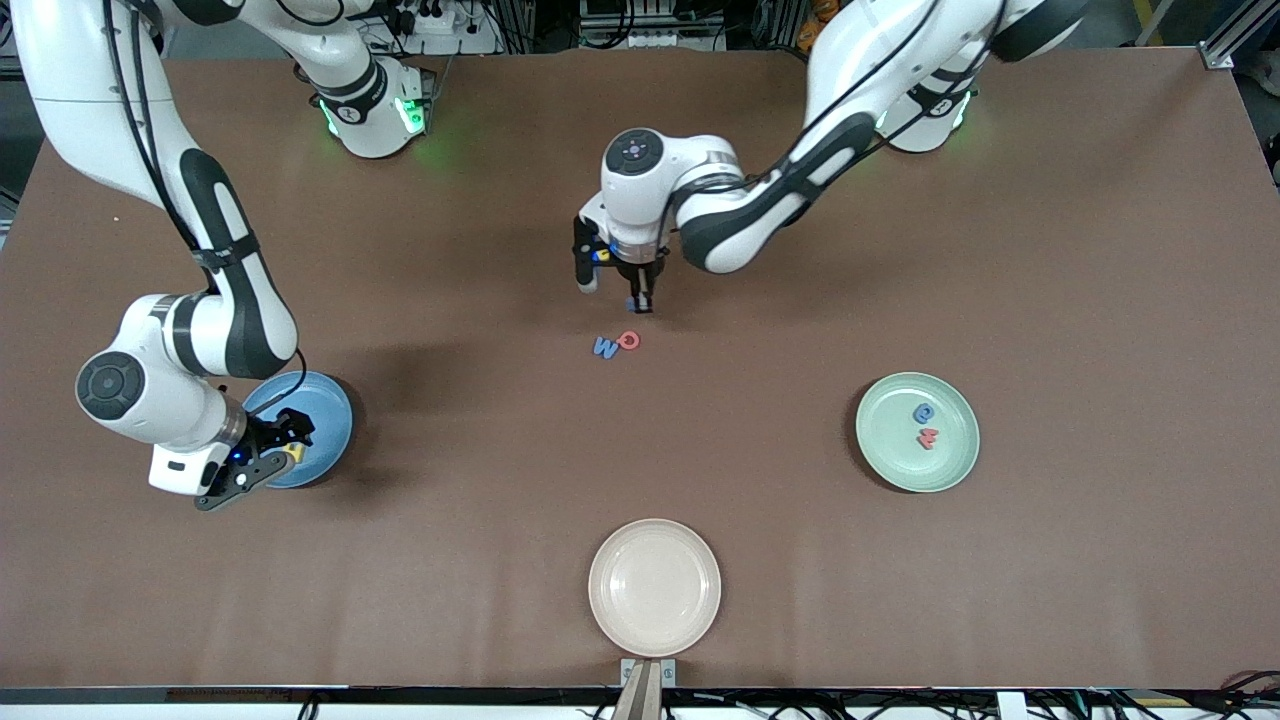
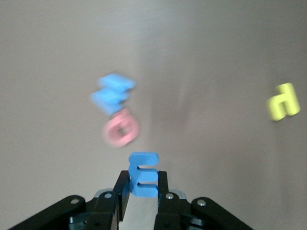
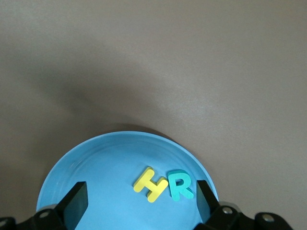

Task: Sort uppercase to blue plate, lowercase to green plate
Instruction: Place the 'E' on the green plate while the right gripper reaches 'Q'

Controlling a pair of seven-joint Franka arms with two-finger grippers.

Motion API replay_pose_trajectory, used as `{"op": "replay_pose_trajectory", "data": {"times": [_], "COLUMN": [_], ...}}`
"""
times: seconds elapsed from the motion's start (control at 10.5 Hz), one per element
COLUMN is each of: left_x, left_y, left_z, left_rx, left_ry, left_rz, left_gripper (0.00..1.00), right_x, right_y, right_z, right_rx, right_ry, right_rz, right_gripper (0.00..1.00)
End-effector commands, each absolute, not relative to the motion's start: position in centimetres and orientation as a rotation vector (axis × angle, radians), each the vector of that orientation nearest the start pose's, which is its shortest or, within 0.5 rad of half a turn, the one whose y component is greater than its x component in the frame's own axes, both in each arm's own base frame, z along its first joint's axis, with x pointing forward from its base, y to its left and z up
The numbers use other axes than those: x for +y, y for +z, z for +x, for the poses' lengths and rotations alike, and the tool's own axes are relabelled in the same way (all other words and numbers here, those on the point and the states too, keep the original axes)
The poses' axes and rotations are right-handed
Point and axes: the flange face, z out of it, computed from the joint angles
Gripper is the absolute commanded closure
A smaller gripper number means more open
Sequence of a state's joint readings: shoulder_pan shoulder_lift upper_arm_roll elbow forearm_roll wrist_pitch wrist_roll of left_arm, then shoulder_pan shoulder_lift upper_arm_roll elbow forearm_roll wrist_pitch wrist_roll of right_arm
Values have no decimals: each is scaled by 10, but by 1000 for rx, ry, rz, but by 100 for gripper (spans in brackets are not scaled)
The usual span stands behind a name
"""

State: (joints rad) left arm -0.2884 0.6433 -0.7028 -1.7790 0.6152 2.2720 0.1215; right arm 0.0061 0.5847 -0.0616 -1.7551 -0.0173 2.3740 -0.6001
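Pretty plain setup: 1 big brown matte tabletop fills nearly everything, lit evenly with soft shadows. Along the top edge there's dark clutter of cables and power strips, and an aluminium frame corner.

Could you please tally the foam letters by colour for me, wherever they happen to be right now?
Blue: 3 (blue E, blue W, blue rounded letter)
Red: 2 (red O, red w)
Yellow: 2 (yellow H, yellow u)
Teal: 1 (teal R)
Total: 8
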Motion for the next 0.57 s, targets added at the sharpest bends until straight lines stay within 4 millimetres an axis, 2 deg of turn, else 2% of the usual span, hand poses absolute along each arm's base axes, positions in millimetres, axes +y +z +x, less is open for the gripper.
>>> {"op": "replay_pose_trajectory", "data": {"times": [0.0,0.1,0.19,0.29,0.38,0.48], "left_x": [-434,-403,-354,-308,-254,-221], "left_y": [353,382,401,409,403,392], "left_z": [444,457,486,508,534,549], "left_rx": [1689,1558,1398,1243,1071,965], "left_ry": [-54,9,38,96,153,191], "left_rz": [-2564,-2602,-2667,-2773,-2884,-2919], "left_gripper": [100,100,100,100,100,100], "right_x": [-27,7,50,91,128,167], "right_y": [256,256,258,262,263,261], "right_z": [679,681,679,676,672,664], "right_rx": [-825,-790,-741,-708,-715,-744], "right_ry": [-77,-89,-97,-103,-108,-110], "right_rz": [-3085,-3084,-3091,-3095,-3089,-3079], "right_gripper": [0,0,0,0,0,0]}}
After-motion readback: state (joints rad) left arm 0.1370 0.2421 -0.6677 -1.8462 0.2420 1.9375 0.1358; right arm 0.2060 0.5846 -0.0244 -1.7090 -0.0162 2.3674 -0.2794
